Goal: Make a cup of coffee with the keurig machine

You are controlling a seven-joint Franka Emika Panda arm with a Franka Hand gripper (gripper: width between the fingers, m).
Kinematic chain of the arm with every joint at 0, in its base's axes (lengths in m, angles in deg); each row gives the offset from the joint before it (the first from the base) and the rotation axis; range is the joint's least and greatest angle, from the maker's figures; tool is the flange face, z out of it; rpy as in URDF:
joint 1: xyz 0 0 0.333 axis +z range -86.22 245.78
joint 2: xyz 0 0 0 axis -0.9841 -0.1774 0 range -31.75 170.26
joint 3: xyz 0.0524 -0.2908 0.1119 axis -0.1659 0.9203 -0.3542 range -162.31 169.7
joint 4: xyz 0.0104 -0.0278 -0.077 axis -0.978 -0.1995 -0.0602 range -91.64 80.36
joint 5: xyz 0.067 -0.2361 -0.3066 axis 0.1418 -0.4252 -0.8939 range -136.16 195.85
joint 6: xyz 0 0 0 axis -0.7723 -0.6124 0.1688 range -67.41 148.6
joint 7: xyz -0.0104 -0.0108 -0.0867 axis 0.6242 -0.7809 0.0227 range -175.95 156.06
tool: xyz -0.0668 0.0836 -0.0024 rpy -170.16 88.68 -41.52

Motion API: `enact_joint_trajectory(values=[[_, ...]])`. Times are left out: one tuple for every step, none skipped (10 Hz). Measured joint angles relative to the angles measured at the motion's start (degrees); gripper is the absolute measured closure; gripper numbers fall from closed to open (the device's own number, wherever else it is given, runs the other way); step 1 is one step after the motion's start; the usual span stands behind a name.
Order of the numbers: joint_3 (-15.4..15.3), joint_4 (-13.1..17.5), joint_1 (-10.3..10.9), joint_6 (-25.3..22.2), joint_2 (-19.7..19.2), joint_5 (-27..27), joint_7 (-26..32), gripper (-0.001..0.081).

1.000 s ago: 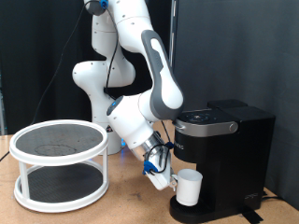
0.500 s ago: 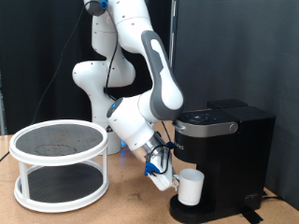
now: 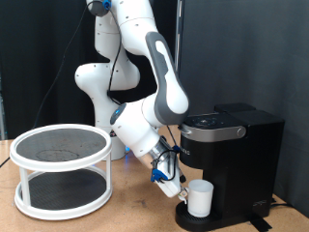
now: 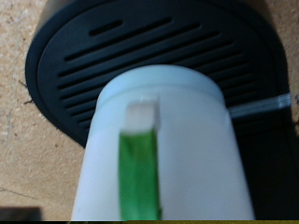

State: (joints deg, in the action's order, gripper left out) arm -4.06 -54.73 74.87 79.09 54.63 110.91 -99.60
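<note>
The cup (image 3: pixel 200 198) is a small white mug standing on the round drip base (image 3: pixel 196 221) of the black keurig machine (image 3: pixel 237 159), under its grey-rimmed top panel. My gripper (image 3: pixel 181 188) is on the side of the cup towards the exterior view's left, open at its handle. In the wrist view the cup (image 4: pixel 187 159) fills the middle, with a green strip (image 4: pixel 138 177) down its handle. The slotted black drip base (image 4: pixel 140 47) lies right behind it. The fingers themselves do not show in the wrist view. The machine's lid is down.
A white round two-tier rack (image 3: pixel 63 169) with dark mesh shelves stands on the wooden table (image 3: pixel 130 211) at the exterior view's left. The robot's white base (image 3: pixel 97 87) is behind the gripper. A black curtain hangs behind everything.
My gripper has moved the cup slightly down and towards the exterior view's right, closer to the machine.
</note>
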Motion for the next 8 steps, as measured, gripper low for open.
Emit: enact_joint_trajectory(values=[[0.4, -1.1, -0.5, -0.7, 0.2, -1.1, 1.1, 0.0131], [1.0, -2.5, -1.3, -2.2, 0.9, -2.3, 2.4, 0.0131], [1.7, -4.0, -2.4, -4.2, 1.9, -2.9, 4.2, 0.0090], [2.3, -5.4, -3.5, -6.4, 3.0, -3.0, 6.0, 0.0090], [3.0, -6.7, -4.7, -8.2, 4.3, -2.5, 8.0, 0.0074], [3.6, -7.8, -5.8, -9.3, 5.7, -2.3, 9.0, 0.0074], [4.0, -9.1, -6.5, -10.5, 7.6, -2.3, 9.3, 0.0072], [4.0, -9.1, -6.5, -10.4, 7.4, -2.5, 9.3, 0.0072]])
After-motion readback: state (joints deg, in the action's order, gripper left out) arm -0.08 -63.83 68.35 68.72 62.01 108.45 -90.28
